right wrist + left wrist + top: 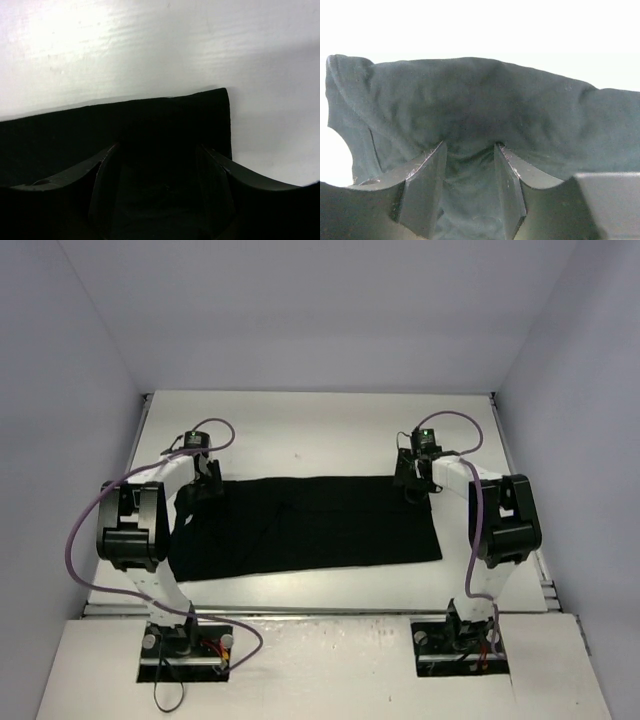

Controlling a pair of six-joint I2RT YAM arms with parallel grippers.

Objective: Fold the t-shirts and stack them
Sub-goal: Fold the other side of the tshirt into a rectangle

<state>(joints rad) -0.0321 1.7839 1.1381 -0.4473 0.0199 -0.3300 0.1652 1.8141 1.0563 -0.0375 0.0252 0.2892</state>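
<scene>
A black t-shirt (310,525) lies flat across the white table as a long folded rectangle. My left gripper (207,480) sits low at its far left corner. In the left wrist view the left gripper (469,147) has its jaws apart, and the rumpled cloth (485,100) rises ahead of and between the fingers. My right gripper (413,483) is at the far right corner. The right wrist view shows the right gripper (159,147) with its jaws wide apart over the flat black cloth (75,130), whose corner ends just right of the fingers.
The white table (320,430) stretches beyond the shirt to the back wall. Grey walls close in on the left, right and rear. Both arm bases (185,645) (462,640) are bolted at the near edge, with purple cables looping off the arms.
</scene>
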